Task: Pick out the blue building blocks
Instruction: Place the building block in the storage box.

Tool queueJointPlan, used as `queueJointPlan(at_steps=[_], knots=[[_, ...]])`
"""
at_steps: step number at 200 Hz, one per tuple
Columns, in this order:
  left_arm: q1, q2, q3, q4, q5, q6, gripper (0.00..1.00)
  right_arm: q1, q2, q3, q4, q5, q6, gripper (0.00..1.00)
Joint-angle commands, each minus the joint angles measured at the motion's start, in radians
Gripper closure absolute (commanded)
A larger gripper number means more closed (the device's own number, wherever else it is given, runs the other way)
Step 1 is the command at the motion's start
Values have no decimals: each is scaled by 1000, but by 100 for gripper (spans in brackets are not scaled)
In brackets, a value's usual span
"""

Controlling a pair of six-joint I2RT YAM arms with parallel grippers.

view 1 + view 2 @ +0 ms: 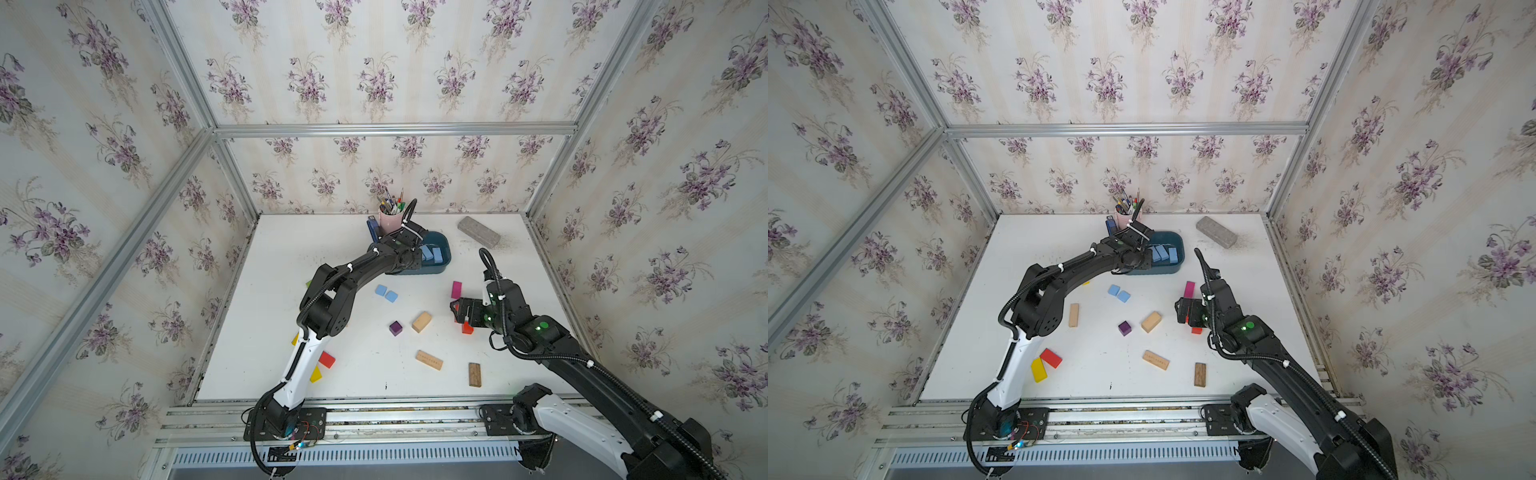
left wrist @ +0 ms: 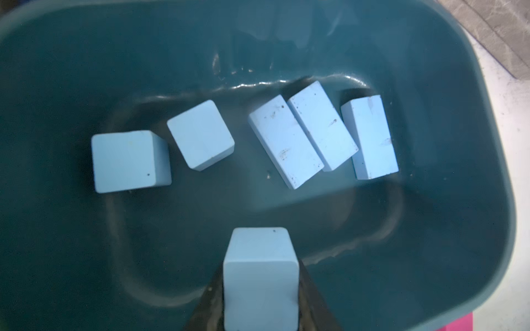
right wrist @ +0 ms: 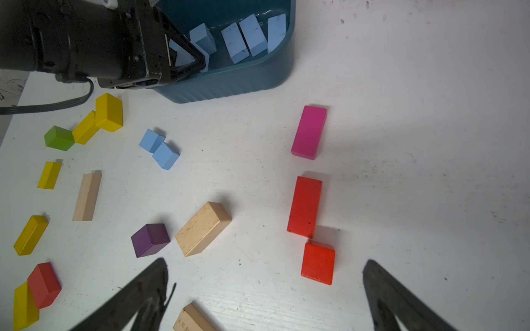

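Blue blocks (image 2: 322, 126) come to eight by our count. Five lie on the floor of the dark teal tub (image 2: 459, 86): two cubes (image 2: 200, 134) and three bars (image 2: 284, 140). A sixth block (image 2: 259, 246) sits between the fingers of the left gripper (image 2: 261, 275), which squeezes it from both sides over the tub. The last two are loose cubes (image 1: 381, 290) on the table. They touch each other and lie between the tub and one purple cube (image 1: 395, 328).

The three bars lie side by side. In both top views their long sides run from the front of the table toward the back wall, turned a little.

The right gripper (image 3: 265, 262) hangs over the table with its fingers spread wide and nothing between them. It is near two red blocks (image 3: 305, 206) and one pink bar (image 3: 309, 131).

We also see one pink cup of pens (image 1: 390, 224) just behind the tub and one grey brick (image 1: 478, 232) near the back wall. The table (image 1: 361, 374) is white with small dark specks. Walls (image 1: 374, 83) covered in purple flower paper stand around it, held by silver metal rails (image 1: 395, 129).
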Motion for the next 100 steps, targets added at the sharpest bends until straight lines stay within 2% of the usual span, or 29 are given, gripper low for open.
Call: queueJointPlan(at_steps=[1,22,26,42,72,100], knots=[[1,1,0,-6,4,-13,55,2,-2,-4,1,3,6,0],[0,-6,0,-6,7,-10,46,2,2,-5,2,0,7,0],[0,-9,1,-7,8,-9,41,1,2,-6,3,0,7,0],[0,-25,2,-7,13,-3,34,1,2,-8,6,-2,7,1],[0,-100,-32,-6,21,20,26,1,-1,-6,2,-2,7,0],[0,-224,-130,-5,5,55,21,2,-3,-6,2,0,6,0]])
